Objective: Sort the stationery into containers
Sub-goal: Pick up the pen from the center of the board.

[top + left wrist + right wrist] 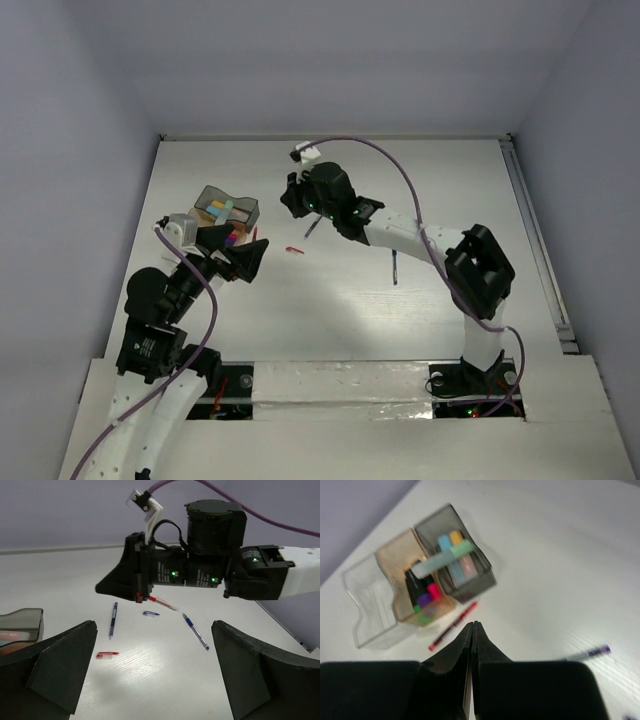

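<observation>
The right jaws are pressed together with nothing visible between them. The red pen (454,625) lies on the counter (560,580) just past their tips and a little to their left, its long axis slanting on toward the containers (387,567) farther ahead. The left jaws stand spread wide and well back, so the right arm looks nearer. The pen is a thin, smooth plastic rod likely to roll, while the containers are rigid smoky-grey, tan and clear boxes, with highlighters (445,560) in the grey one.
</observation>
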`<action>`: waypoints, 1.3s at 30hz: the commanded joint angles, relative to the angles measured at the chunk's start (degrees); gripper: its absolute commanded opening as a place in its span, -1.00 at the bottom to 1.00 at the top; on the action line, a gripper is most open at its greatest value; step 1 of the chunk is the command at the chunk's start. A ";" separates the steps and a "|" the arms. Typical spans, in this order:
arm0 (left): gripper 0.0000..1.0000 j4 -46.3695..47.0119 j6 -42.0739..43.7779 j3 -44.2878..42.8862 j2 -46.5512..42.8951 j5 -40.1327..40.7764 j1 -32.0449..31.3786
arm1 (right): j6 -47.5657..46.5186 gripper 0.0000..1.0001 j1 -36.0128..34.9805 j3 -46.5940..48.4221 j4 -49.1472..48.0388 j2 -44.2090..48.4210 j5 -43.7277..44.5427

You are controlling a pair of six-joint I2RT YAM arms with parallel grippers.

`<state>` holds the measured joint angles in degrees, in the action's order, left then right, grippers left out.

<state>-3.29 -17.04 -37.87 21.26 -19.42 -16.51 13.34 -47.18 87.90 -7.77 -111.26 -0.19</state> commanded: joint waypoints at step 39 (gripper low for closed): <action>0.98 1.88 -0.63 0.43 2.83 -0.88 1.75 | -27.76 -0.24 23.10 27.32 52.59 -19.16 -3.15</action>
<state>-4.10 -17.43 -37.85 23.90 -19.73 -15.40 -12.64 -24.27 110.78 41.74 -130.23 -1.54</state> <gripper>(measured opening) 0.990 0.384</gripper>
